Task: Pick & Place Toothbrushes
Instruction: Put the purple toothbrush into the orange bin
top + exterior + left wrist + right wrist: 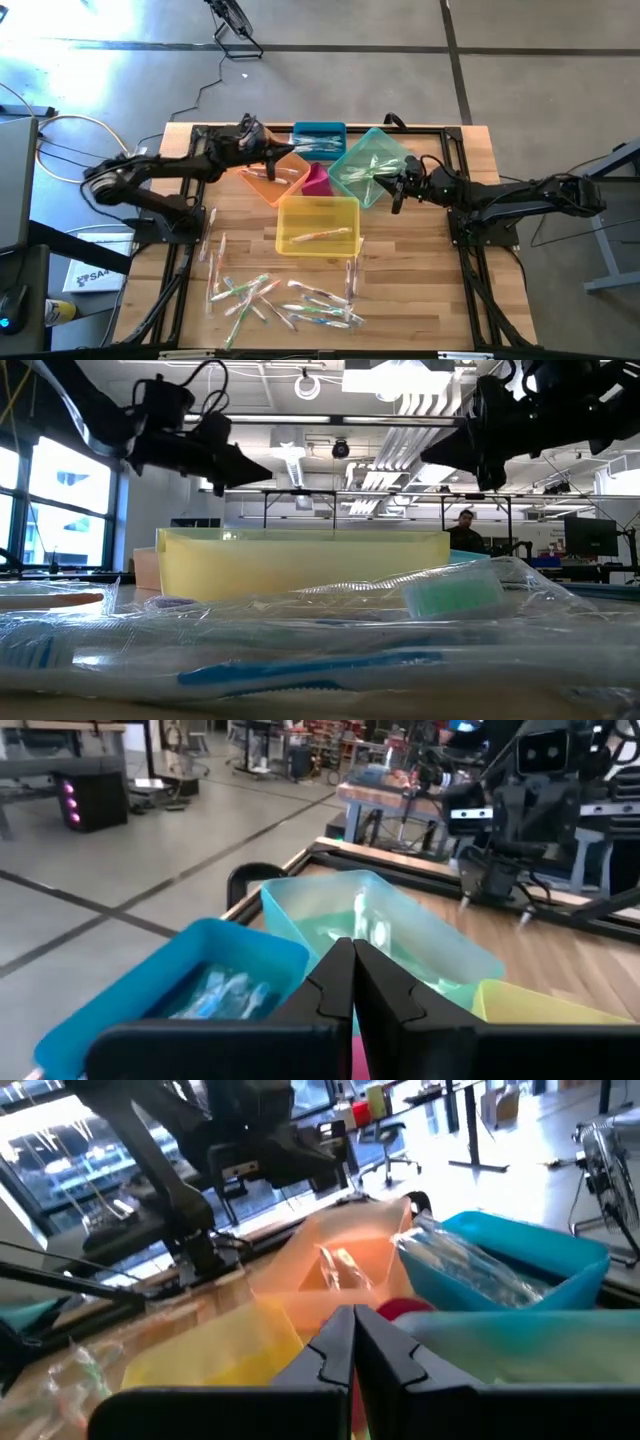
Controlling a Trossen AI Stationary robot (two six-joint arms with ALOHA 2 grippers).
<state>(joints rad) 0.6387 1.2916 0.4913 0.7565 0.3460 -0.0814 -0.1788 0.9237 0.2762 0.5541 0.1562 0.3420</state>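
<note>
Wooden planks make up the table, which sits inside a black frame on a grey concrete floor. Near the far middle of the table stands a cluster of see-through bins: a blue bin at the back edge, an orange bin to its left, a green bin to its right, a small pink bin in the centre, and a yellow bin nearest the front.

Most of the toothbrushes lie loose in their clear wrappers across the front of the table, spread in a ragged band below the yellow bin, with a few more strung up the left side. One toothbrush lies inside the yellow bin, several lie in the green bin, and wrapped ones show in the blue and orange bins too.

The left gripper hangs above the gap between the orange and blue bins, its fingers pressed together with nothing between them. The right gripper hangs at the right edge of the green bin, its fingers also pressed together and empty.

From table height, wrapped toothbrushes fill the foreground in front of the yellow bin, and a person sits far off in the room behind.
</note>
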